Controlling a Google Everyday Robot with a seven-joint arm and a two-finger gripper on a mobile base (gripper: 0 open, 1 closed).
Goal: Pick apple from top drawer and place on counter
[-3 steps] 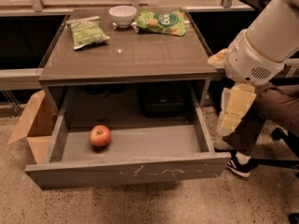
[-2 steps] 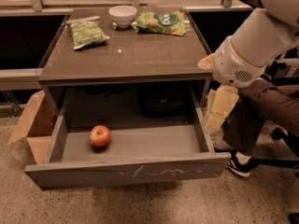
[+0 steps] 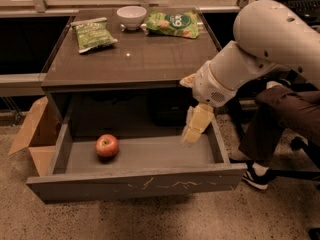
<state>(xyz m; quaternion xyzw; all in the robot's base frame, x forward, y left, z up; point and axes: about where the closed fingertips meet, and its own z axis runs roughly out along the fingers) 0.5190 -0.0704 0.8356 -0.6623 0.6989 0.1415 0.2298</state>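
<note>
Camera view showed the small round red-and-yellow apple (image 3: 107,145) lying in the left part of the wide grey pulled-out top drawer (image 3: 135,184), below the desk's front edge. The cream two-finger gripper (image 3: 192,137) hung over the drawer's right end, under the front right corner of the glossy brown counter (image 3: 140,56), well apart from the apple. Its jaws were parted.
</note>
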